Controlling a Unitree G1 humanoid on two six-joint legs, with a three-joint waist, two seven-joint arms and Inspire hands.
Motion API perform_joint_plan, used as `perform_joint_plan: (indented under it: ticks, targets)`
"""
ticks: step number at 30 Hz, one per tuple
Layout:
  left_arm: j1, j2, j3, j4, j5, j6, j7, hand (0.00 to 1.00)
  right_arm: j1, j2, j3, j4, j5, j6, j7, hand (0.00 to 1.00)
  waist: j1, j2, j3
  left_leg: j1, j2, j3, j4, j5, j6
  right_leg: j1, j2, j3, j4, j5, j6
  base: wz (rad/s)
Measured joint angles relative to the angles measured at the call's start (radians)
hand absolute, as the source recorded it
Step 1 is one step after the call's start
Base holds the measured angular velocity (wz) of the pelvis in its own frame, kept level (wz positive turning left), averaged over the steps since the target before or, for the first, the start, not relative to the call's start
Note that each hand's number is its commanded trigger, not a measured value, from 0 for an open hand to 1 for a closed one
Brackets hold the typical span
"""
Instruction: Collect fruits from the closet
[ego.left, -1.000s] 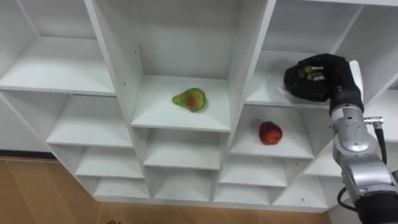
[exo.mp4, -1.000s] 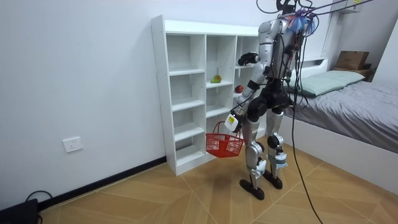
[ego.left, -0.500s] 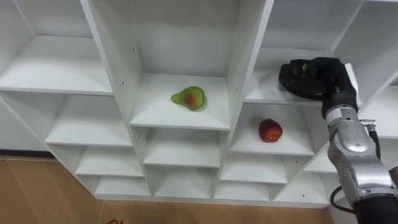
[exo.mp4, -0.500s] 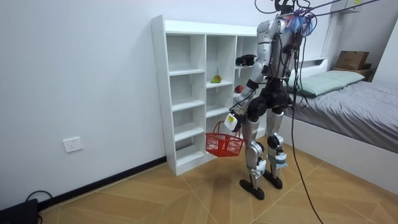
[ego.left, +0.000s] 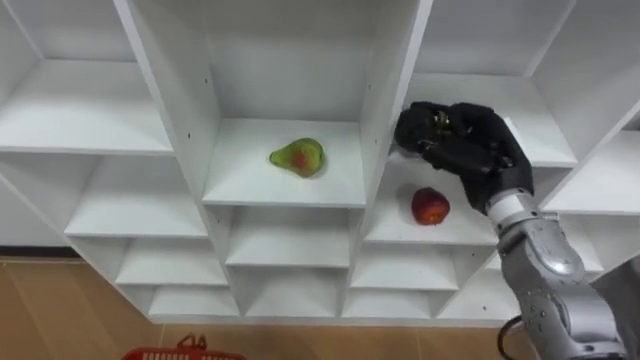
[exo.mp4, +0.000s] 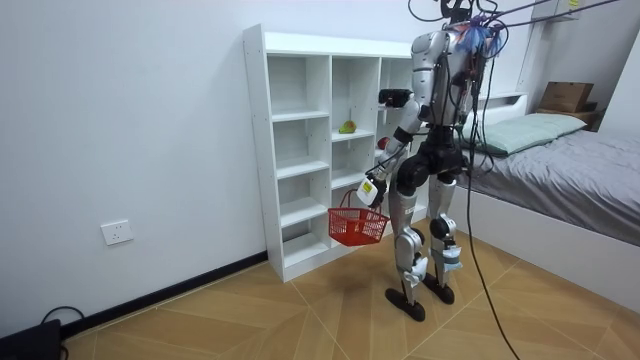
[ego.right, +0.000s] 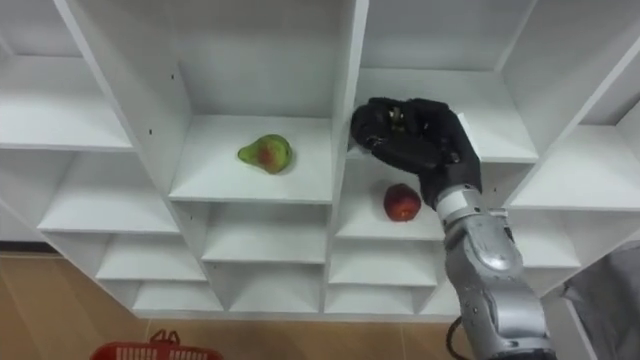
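Right hand (ego.left: 470, 150), fruit (ego.left: 440, 121) gripped, shifted left, closet (ego.left: 390, 80)

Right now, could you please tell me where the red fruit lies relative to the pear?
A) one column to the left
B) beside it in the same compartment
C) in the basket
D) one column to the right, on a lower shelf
D: the red fruit lies one column right of the pear, on a lower shelf, beneath the right hand, which curls round a greenish thing.
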Motion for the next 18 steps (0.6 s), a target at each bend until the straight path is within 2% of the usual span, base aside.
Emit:
perform_joint_plan:
  ticks: [4,6,12,17,18]
  targets:
    - [-0.001,-0.004,0.0,-0.001,0.0,0.0,0.001,1.0,0.063,0.011,0.038,-0.014,0.044,0.012,0.054,1.0,0.002,0.012,-0.0024,-0.002,0.005,0.018,-0.003,0.0,-0.001,-0.006,0.006,0.018,0.001,0.004,-0.003,-0.12]
    - [-0.003,-0.004,-0.002,-0.003,-0.011,0.0,-0.001,1.0,0.089,0.011,0.069,-0.015,0.065,0.036,0.076,1.0,0.001,0.019,-0.0065,-0.01,0.005,0.023,-0.005,0.0,-0.001,-0.018,0.008,0.024,0.003,0.006,-0.004,-0.1]
    - [-0.023,-0.007,-0.016,-0.004,-0.046,0.0,-0.022,1.0,0.119,0.015,0.117,-0.014,0.07,0.047,0.128,1.0,0.003,0.016,-0.0072,-0.037,0.006,0.024,0.003,0.001,-0.001,-0.048,0.007,0.023,0.005,0.01,-0.005,0.0]
    - [-0.051,-0.005,-0.049,-0.004,-0.104,0.002,-0.033,1.0,0.125,0.017,0.152,-0.006,0.07,0.054,0.171,1.0,0.001,0.015,-0.0026,-0.055,0.006,0.026,0.007,0.001,-0.001,-0.063,0.006,0.024,0.005,0.01,-0.004,0.0]
    - [-0.061,-0.005,-0.068,-0.004,-0.118,0.004,-0.034,1.0,0.126,0.017,0.165,0.008,0.07,0.055,0.181,1.0,0.001,0.015,0.0015,-0.056,0.006,0.026,0.007,0.001,-0.001,-0.064,0.005,0.024,0.005,0.01,-0.004,0.0]
